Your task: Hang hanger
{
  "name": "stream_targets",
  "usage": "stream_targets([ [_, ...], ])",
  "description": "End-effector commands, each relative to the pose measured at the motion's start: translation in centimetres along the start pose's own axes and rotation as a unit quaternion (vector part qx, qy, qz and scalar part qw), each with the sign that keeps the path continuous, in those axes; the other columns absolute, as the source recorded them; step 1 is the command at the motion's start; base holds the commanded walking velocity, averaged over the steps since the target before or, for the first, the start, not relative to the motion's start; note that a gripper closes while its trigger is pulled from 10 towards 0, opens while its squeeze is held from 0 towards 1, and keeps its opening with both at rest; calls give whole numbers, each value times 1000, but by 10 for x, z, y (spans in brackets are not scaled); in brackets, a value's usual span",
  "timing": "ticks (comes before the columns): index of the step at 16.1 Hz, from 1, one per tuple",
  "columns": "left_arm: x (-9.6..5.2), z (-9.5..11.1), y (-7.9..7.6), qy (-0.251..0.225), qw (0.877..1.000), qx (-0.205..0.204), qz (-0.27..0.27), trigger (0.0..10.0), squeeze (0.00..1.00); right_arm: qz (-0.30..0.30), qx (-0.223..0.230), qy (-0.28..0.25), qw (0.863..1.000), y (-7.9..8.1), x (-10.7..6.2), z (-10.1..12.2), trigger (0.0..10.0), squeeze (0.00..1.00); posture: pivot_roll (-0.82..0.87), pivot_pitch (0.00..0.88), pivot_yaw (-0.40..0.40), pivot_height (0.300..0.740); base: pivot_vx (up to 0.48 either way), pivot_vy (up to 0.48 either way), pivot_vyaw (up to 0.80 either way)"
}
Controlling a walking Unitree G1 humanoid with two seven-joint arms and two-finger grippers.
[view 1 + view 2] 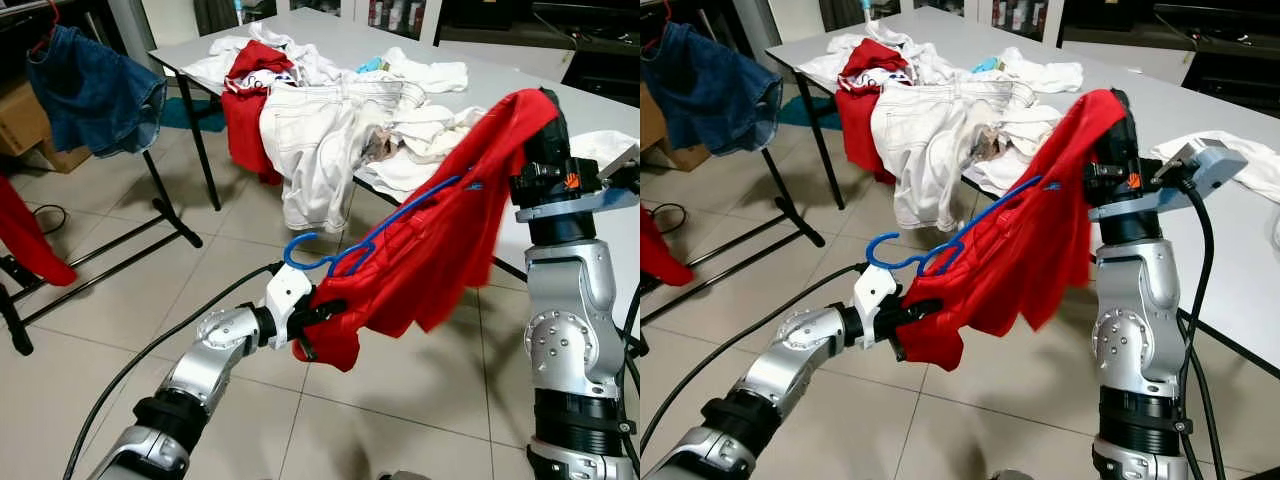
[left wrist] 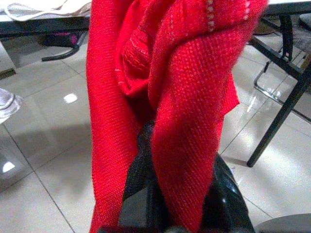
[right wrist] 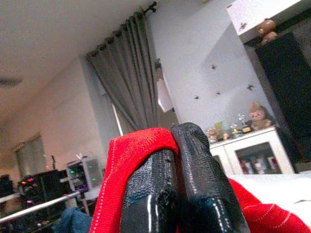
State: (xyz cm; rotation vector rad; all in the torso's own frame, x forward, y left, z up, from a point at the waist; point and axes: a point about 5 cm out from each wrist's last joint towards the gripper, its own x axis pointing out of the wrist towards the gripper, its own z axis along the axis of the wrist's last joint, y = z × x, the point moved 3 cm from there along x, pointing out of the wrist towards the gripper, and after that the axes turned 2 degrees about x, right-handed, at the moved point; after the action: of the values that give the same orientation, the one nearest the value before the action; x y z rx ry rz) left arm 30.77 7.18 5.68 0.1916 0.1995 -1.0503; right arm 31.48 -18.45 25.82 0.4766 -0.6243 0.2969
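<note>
Blue hanger [image 1: 345, 250]: threaded into a red garment [image 1: 440, 230], hook free, held in the air between your arms over the tiled floor [image 1: 120, 290]. Left end effector [image 1: 315, 318]: clamped on the garment near the hanger's hook. Right end effector [image 3: 177, 160]: raised, pinched together on the upper edge. Bench [image 1: 540, 80] behind: heaped white laundry [image 1: 320, 130].

A coarse matt knit is shown by the red garment [image 1: 440, 240], while the blue hanger [image 1: 330, 255] looks like smooth plastic. Brushed silver metal is seen on the arms, glossy black on the right gripper [image 3: 187, 194]. The floor tiles [image 1: 120, 290] are glossy; the table [image 1: 560, 90] is smooth and matt.
</note>
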Motion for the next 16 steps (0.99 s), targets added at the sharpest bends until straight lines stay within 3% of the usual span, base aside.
stream_targets([
  [1,-8,-25,-3,54,998,-17,-4,10000,0,26,-5,-57,998,10,8,28,0,0,-133,0,49,740,0,0,0],
  [4,-8,-32,-12,57,998,-9,-27,10000,0,-50,-57,-90,993,-22,19,47,0,0,-138,0,51,740,0,0,0],
  [7,-9,-32,-11,54,998,-9,-22,10000,0,-111,-79,-97,986,-45,19,54,0,0,-130,0,45,740,0,0,0],
  [9,-12,-33,-11,49,999,-11,-21,10000,0,-178,-89,-94,975,-69,15,55,0,0,-122,0,41,740,0,0,0],
  [14,-16,-32,-2,43,999,-8,7,10000,0,-216,-73,-67,971,-82,-7,39,0,0,-109,0,37,740,0,0,0],
  [16,-18,-31,2,44,999,-8,9,10000,0,-229,-72,-39,970,-85,-24,27,0,0,-109,0,37,740,0,0,0],
])
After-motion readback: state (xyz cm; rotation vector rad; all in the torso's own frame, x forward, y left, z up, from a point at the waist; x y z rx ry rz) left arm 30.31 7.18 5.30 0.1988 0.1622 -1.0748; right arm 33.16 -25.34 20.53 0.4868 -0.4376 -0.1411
